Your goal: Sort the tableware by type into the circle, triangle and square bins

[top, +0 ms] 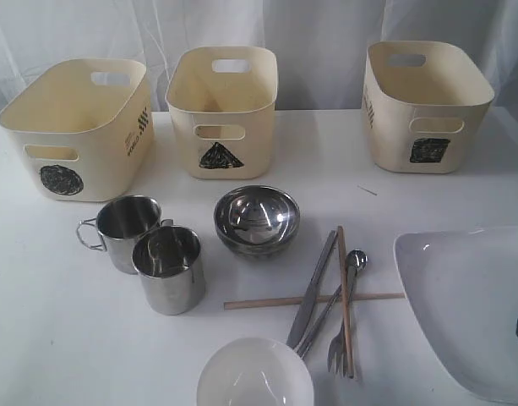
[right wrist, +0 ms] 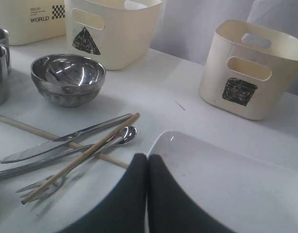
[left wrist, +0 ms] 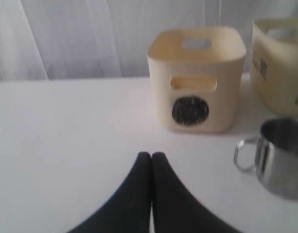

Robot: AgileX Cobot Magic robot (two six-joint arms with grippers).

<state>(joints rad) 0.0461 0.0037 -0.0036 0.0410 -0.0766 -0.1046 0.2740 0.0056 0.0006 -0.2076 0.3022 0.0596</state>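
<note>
Three cream tubs stand at the back: the circle point(top: 77, 127), the triangle point(top: 223, 110) and the square bin point(top: 423, 106). In front of them are two steel mugs point(top: 128, 228) point(top: 170, 271), a steel bowl point(top: 257, 220), a white bowl point(top: 254, 376), the big white plate point(top: 470, 296), and steel cutlery point(top: 312, 288) crossed with two chopsticks point(top: 346, 296). My left gripper point(left wrist: 151, 156) is shut and empty over bare table, short of the circle tub point(left wrist: 197, 80), with a mug point(left wrist: 280, 158) off to one side. My right gripper point(right wrist: 148, 158) is shut and empty above the plate's rim point(right wrist: 226, 179), beside the cutlery point(right wrist: 66, 141).
White curtains hang behind the white table point(top: 39, 338). A thin splinter point(top: 367, 190) lies near the square tub. All three tubs look empty. The white bowl and the plate run off the front and right edges of the exterior view.
</note>
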